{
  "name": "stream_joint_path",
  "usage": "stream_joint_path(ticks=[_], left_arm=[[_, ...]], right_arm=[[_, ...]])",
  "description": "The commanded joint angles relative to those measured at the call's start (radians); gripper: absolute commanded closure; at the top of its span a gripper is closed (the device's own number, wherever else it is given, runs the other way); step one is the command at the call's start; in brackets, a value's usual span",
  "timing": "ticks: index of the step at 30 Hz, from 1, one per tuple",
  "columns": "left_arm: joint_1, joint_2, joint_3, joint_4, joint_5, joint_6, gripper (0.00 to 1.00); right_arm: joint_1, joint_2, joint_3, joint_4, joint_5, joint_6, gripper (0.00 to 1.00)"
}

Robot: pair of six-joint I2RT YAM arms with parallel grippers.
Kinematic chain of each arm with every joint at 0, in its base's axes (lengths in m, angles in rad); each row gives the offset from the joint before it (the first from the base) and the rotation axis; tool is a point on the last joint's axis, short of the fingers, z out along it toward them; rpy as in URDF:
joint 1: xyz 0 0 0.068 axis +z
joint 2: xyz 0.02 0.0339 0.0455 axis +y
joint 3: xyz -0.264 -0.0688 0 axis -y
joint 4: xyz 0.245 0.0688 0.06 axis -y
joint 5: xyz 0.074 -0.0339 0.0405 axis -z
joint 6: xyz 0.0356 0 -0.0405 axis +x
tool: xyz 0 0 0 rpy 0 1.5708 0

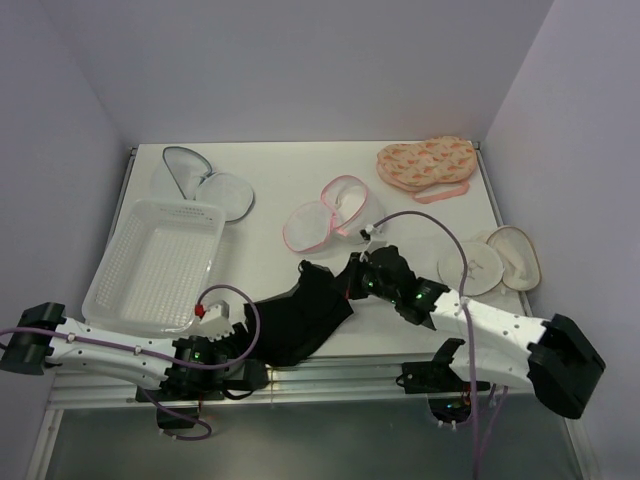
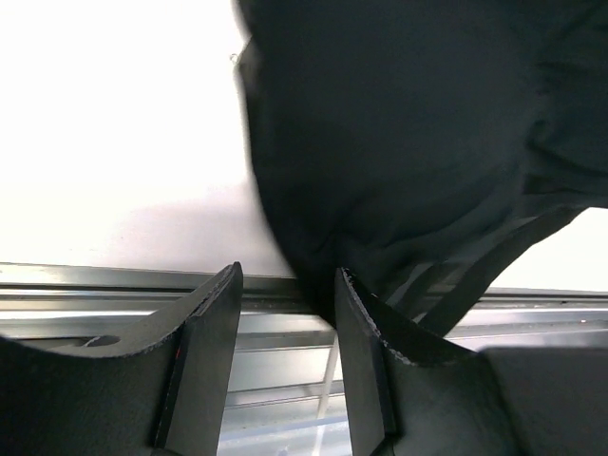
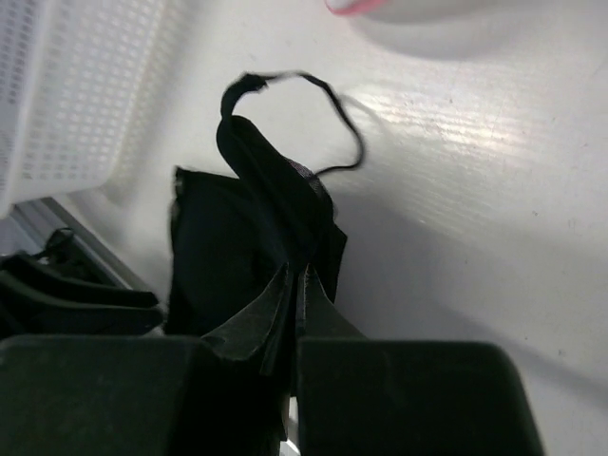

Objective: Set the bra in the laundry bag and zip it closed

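The black bra (image 1: 305, 315) lies crumpled at the table's near edge, between the two arms. My right gripper (image 1: 355, 280) is shut on its right upper edge; in the right wrist view the jaws (image 3: 296, 275) pinch the black fabric (image 3: 237, 237), and a thin strap loop (image 3: 323, 104) lies beyond. My left gripper (image 1: 255, 375) is open at the bra's near end; in the left wrist view (image 2: 285, 285) the bra (image 2: 399, 142) hangs just above and against the right finger (image 2: 361, 332). The laundry bag (image 1: 330, 215), white mesh with pink trim, lies open further back at the centre.
A white plastic basket (image 1: 155, 260) stands at the left. A white mesh pouch with grey trim (image 1: 215, 185) lies back left, an orange patterned pouch (image 1: 425, 165) back right, and cream round pads (image 1: 490, 260) at the right. A metal rail (image 2: 114, 285) edges the table's near side.
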State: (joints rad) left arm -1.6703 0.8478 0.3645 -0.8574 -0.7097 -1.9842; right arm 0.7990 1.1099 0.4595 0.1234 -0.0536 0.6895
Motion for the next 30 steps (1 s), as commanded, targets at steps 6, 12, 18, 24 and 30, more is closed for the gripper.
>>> stream_joint_path(ticks=[6,12,18,24,30], left_arm=[[0.041,-0.056,-0.018,0.041,-0.050,-0.171,0.50],[0.121,-0.093,-0.012,0.115,-0.082,-0.056,0.45],[0.282,-0.078,-0.013,0.298,-0.031,0.166,0.45],[0.441,0.014,-0.047,0.516,0.082,0.349,0.45],[0.518,0.163,-0.039,0.662,0.153,0.450,0.46]], right_arm=[[0.009,-0.185,0.111,-0.223,0.052,0.001,1.00],[0.009,-0.182,0.128,-0.281,0.090,0.009,1.00],[0.009,-0.220,0.136,-0.381,0.176,-0.001,1.00],[0.009,-0.268,0.117,-0.438,0.195,-0.018,1.00],[0.008,-0.266,0.143,-0.502,0.244,-0.034,1.00]])
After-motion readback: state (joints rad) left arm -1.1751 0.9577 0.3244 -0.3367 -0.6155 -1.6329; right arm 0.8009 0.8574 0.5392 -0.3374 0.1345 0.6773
